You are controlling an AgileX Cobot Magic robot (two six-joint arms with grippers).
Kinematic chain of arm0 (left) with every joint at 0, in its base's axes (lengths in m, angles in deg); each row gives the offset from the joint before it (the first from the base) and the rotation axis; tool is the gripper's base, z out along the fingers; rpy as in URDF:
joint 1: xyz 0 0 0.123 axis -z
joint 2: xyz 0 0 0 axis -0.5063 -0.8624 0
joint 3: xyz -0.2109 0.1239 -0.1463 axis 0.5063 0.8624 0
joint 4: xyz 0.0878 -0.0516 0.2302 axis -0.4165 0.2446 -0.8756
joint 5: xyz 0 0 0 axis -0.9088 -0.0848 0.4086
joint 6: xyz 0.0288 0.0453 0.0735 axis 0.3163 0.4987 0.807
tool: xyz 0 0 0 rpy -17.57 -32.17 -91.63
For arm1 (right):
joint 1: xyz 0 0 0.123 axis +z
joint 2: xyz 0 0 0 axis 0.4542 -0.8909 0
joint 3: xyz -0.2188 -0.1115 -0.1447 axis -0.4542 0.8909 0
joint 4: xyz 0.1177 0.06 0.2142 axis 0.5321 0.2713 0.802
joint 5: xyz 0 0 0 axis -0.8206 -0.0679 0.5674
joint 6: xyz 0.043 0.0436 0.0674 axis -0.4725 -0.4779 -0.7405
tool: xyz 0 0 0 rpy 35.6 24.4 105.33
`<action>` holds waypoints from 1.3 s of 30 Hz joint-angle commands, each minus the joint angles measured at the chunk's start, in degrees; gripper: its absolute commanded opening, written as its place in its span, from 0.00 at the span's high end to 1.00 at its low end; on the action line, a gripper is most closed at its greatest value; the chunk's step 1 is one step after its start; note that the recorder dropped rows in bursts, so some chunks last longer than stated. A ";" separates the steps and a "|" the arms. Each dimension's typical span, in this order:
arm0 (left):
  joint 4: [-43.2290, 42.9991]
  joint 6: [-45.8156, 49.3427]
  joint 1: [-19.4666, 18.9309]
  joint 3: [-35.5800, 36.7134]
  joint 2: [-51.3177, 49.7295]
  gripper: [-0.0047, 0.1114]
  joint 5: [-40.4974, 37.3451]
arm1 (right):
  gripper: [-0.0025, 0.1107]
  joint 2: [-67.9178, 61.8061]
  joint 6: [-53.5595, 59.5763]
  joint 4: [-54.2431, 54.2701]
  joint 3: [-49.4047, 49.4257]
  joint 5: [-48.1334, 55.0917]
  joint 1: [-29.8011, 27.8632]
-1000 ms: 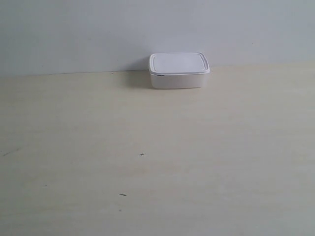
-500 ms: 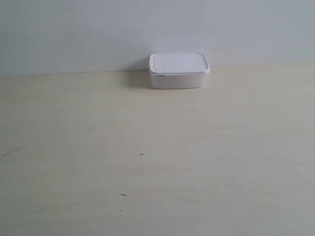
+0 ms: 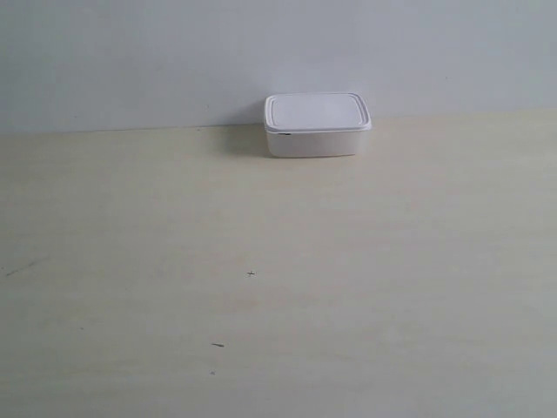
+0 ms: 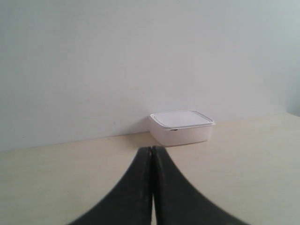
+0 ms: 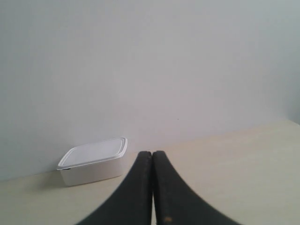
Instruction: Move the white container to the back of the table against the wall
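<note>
The white container (image 3: 317, 124) stands lidded at the back of the cream table (image 3: 278, 287), its rear side at the pale grey wall (image 3: 174, 52). Neither arm shows in the exterior view. In the left wrist view my left gripper (image 4: 152, 149) is shut with nothing between its black fingers, well short of the container (image 4: 182, 127). My right gripper (image 5: 152, 153) is likewise shut and empty, and the container (image 5: 93, 161) sits apart from it near the wall (image 5: 150, 70).
A few tiny dark specks (image 3: 251, 273) mark the table top in the exterior view. The table runs wide to both sides and toward the front, with the wall closing off the back.
</note>
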 commanded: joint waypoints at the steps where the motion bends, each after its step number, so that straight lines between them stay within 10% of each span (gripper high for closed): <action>1: 0.11 0.08 0.28 0.14 0.31 0.96 0.23 | 0.98 0.39 0.42 -0.22 0.27 0.24 0.09; 15: 0.02 -0.54 0.28 0.14 0.31 0.96 0.71 | 0.98 0.39 0.54 -0.22 0.27 0.24 0.08; 23: 28.18 -5.89 0.28 -1.16 0.31 0.96 -6.26 | 0.98 0.39 0.54 -0.22 0.27 0.24 0.08; 33: 79.75 61.16 0.39 0.14 0.31 0.96 -31.08 | 0.98 0.39 0.54 -0.22 0.27 0.24 0.08; 39: 90.31 86.01 0.39 0.14 0.31 0.96 -41.14 | 0.98 0.39 0.54 -0.22 0.27 0.24 0.08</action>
